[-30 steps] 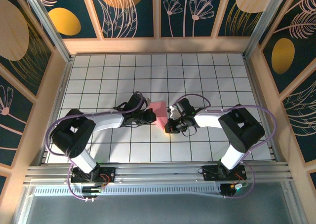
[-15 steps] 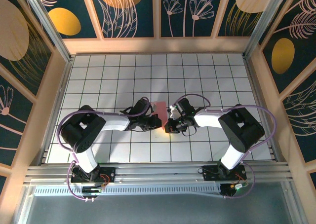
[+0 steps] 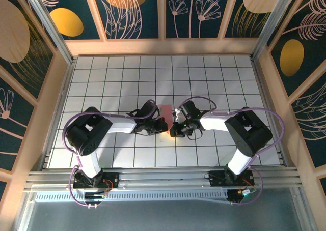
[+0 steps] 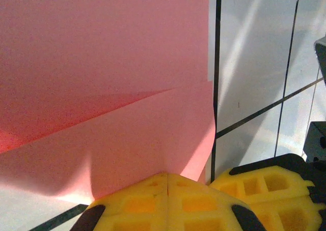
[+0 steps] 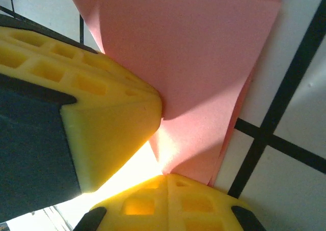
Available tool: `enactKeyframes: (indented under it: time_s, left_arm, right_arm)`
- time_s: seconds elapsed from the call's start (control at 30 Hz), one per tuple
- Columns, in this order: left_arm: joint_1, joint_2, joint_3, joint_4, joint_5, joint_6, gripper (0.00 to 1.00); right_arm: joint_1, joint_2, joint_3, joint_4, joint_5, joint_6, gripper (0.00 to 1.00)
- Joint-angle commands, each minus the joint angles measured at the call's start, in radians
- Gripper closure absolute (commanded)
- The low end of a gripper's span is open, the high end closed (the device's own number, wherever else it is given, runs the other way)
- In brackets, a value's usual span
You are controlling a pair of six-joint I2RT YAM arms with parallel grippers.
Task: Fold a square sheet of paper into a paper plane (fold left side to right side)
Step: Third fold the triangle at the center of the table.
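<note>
One square sheet of paper (image 3: 165, 112), free tiles (image 3: 214, 78) all around. Left gripper (image 4: 167, 181) and right gripper (image 5: 166, 184) (fingers pressed together) touch its near edge.

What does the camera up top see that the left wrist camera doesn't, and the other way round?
From up top: the left arm and right arm reaching toward each other over the tiled table, with flower-painted walls around. From the left wrist: a slanted crease across the square sheet of paper, and the left gripper with its yellow tips shut together at the paper's edge. Both: the pink paper and the white tiles with black lines.
</note>
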Motion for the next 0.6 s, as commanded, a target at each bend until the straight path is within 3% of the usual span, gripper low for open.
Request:
enactKeyframes:
  time_s: [0.0, 0.3, 0.57]
  left_arm:
    - [0.005, 0.029, 0.016, -0.067, -0.083, 0.012, 1.0]
    - [0.064, 0.016, -0.021, -0.035, -0.094, 0.02, 1.0]
    - [0.185, -0.015, -0.077, -0.031, -0.121, 0.077, 1.0]
  right_arm:
    - [0.01, 0.074, -0.031, -0.134, 0.128, -0.007, 1.0]
    - [0.011, 0.081, -0.032, -0.138, 0.123, -0.01, 1.0]
    - [0.011, 0.08, -0.032, -0.137, 0.12, -0.009, 1.0]
